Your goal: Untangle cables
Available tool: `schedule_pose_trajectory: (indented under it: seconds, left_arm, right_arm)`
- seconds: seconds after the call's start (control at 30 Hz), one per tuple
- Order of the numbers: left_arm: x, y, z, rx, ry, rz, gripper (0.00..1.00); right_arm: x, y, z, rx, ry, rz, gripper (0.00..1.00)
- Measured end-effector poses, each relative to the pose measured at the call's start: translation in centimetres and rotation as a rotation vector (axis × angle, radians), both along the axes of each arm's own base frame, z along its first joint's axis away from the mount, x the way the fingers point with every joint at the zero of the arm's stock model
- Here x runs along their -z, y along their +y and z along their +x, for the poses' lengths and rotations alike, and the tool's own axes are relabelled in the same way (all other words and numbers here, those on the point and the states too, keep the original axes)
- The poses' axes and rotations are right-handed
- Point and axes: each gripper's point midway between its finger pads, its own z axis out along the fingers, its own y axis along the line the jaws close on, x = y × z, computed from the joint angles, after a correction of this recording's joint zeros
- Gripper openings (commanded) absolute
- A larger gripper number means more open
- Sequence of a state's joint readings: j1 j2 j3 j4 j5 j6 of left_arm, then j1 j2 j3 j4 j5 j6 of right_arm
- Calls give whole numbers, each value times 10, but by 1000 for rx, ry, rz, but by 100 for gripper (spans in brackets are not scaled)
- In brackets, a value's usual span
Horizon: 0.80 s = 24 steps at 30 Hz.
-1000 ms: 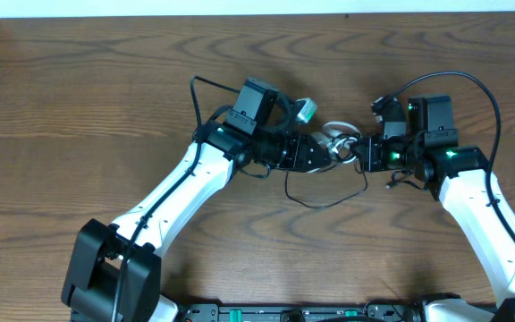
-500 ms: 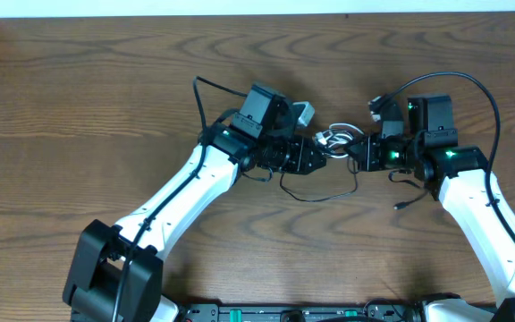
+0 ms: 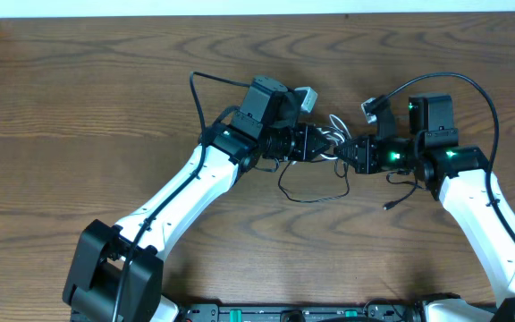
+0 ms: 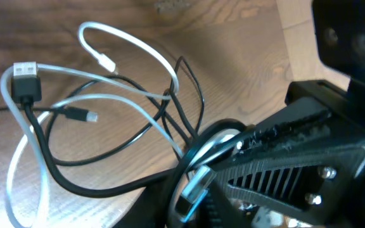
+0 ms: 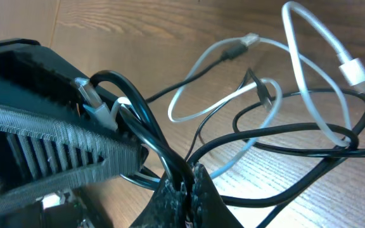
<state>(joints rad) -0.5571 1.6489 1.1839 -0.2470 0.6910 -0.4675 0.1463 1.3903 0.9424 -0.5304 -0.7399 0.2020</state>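
The cables are a tangle of one white cord and thin black cords bunched between my two grippers near the table's middle (image 3: 333, 134). A black loop (image 3: 316, 199) sags toward the front, and a loose black end (image 3: 387, 207) lies to the right. My left gripper (image 3: 318, 143) is shut on cords at the bunch's left side, its ribbed fingers (image 5: 56, 136) holding a plug and black loop. My right gripper (image 5: 189, 185), tip to tip with it, is shut on a black cord (image 5: 151, 123). A black cord's USB plug (image 4: 24, 68) and some small plugs hang free.
Thick black arm cords (image 3: 472, 85) arc above the left arm (image 3: 206, 85) and the right arm. A pale strip runs along the table's far edge (image 3: 240, 7). Brown wood table (image 3: 79, 107) spreads on all sides.
The two grippers have drawn closer together and the left has shifted slightly toward the far side. The left jaws have closed on the cords. The black loop and loose end have dragged leftward.
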Motion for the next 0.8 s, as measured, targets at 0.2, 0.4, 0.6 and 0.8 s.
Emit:
schedule_pose_trajectory:
  seconds: [0.2, 0.4, 0.6, 0.8]
  left_arm:
    - [2, -1, -4, 2, 19, 7, 8]
    - [6, -4, -14, 26, 46, 16, 8]
    - [6, -6, -16, 32, 46, 16, 16]
    - [6, 1, -9, 7, 47, 18, 41]
  right_arm:
    - [12, -9, -3, 42, 44, -66, 1]
    - [23, -22, -2, 100, 70, -164, 1]
    - [24, -26, -1, 116, 66, -191, 1]
    - [24, -31, 3, 95, 21, -215, 1]
